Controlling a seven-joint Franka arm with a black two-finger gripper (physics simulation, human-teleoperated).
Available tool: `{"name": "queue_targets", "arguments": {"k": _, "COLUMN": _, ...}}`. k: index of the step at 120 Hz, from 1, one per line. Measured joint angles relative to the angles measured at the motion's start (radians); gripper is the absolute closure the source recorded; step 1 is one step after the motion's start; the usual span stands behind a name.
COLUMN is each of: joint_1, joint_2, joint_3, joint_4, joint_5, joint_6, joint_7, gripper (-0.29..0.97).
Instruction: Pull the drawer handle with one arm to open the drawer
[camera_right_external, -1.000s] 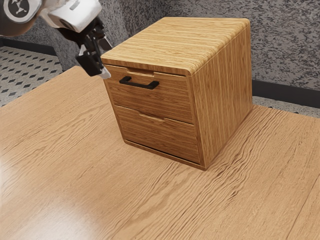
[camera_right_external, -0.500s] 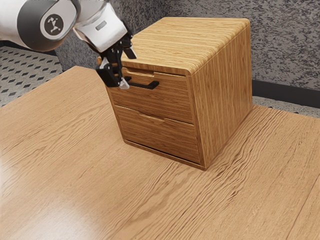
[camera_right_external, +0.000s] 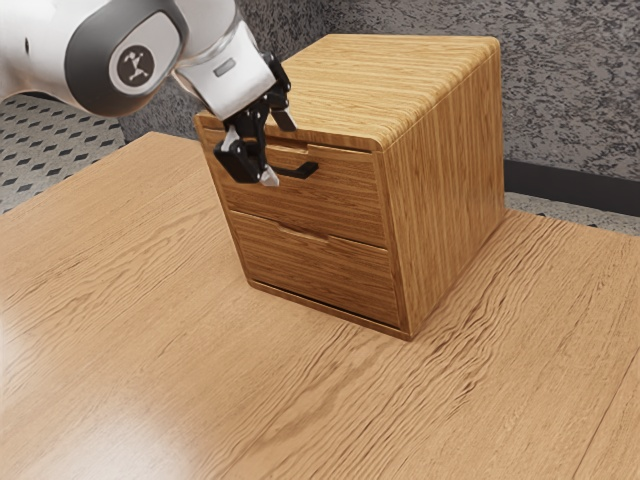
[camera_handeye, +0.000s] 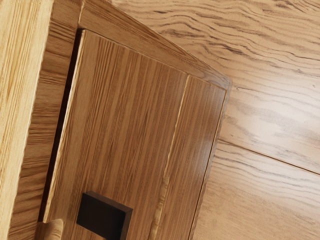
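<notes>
Since half a second ago the white arm (camera_right_external: 100, 50) has pushed further in from the upper left of the exterior view. It carried the black gripper (camera_right_external: 262, 168) from the cabinet's left corner to the left end of the handle (camera_right_external: 297, 172); a second ago it hung at the cabinet's upper left corner, just overlapping it in the view. Nothing else has shifted. The table (camera_right_external: 150, 380) fills the lower part of that view, a broad slab of pale wood with wavy grain and a soft glare at lower left. On it, right of centre, stands the cabinet (camera_right_external: 440, 170), a boxy unit of striped honey-coloured wood with a rounded front edge on its top. Behind it are a speckled grey wall (camera_right_external: 570, 70), a dark baseboard (camera_right_external: 570, 185) and, at far left, patterned floor tiles (camera_right_external: 40, 130). The top drawer (camera_right_external: 340, 205) sits level with the lower drawer (camera_right_external: 320, 265), with no gap showing in the exterior view, so it looks closed. The gripper covers the left end of the handle, a slim black bar mounted across the top drawer near its upper edge. Whether it is clenched on the bar or loose cannot be told. In the wrist view the drawer front runs diagonally with straight vertical grain, and one square black end of the handle (camera_handeye: 104, 218) shows at the lower edge.
</notes>
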Motion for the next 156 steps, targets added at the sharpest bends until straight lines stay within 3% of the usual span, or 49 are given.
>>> {"name": "queue_targets", "arguments": {"k": 42, "joint_1": -0.035, "joint_2": 0.002, "joint_3": 0.01, "joint_4": -0.004, "joint_5": 0.001, "joint_6": 0.032, "joint_7": 0.019, "gripper": 0.2}}
{"name": "queue_targets", "arguments": {"k": 77, "joint_1": -0.078, "joint_2": -0.007, "joint_3": 0.071, "joint_4": 0.023, "joint_5": 0.0, "joint_6": 0.021, "joint_7": 0.032, "gripper": 0.22}}
{"name": "queue_targets", "arguments": {"k": 102, "joint_1": -0.004, "joint_2": 0.018, "joint_3": 0.068, "joint_4": 0.089, "joint_5": 0.002, "joint_6": -0.046, "joint_7": 0.04, "gripper": 0.22}}
{"name": "queue_targets", "arguments": {"k": 156, "joint_1": 0.146, "joint_2": 0.016, "joint_3": 0.06, "joint_4": 0.09, "joint_5": -0.001, "joint_6": -0.114, "joint_7": 0.049, "gripper": 0.21}}
